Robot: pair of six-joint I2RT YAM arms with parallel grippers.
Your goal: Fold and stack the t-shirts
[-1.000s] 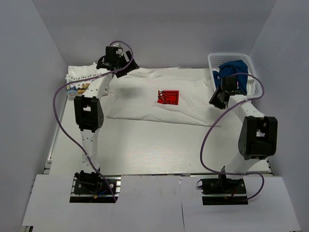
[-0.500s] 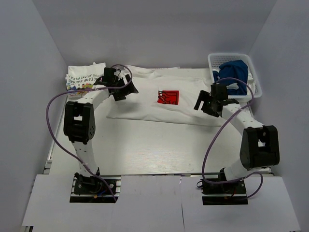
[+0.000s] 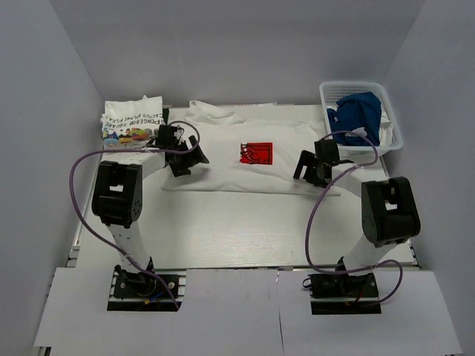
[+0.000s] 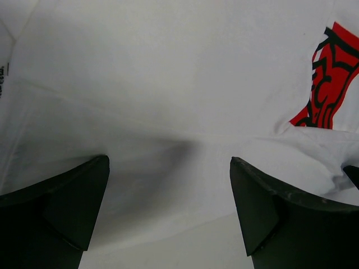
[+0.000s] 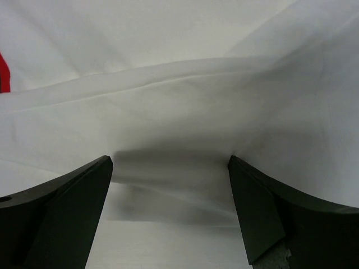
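White red-print t-shirt (image 3: 245,165) spread flat, left end effector (image 3: 190,161) and right end effector (image 3: 306,167) over its near corners

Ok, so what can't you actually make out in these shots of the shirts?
- Overhead view: the bunched blue t-shirt sits in the white plastic basket; any print is hidden in its folds.
- Overhead view: lettering on the folded white t-shirt with colourful print is only partly visible.
- Left wrist view: the red square print on the spread white t-shirt is cut off by the right edge.
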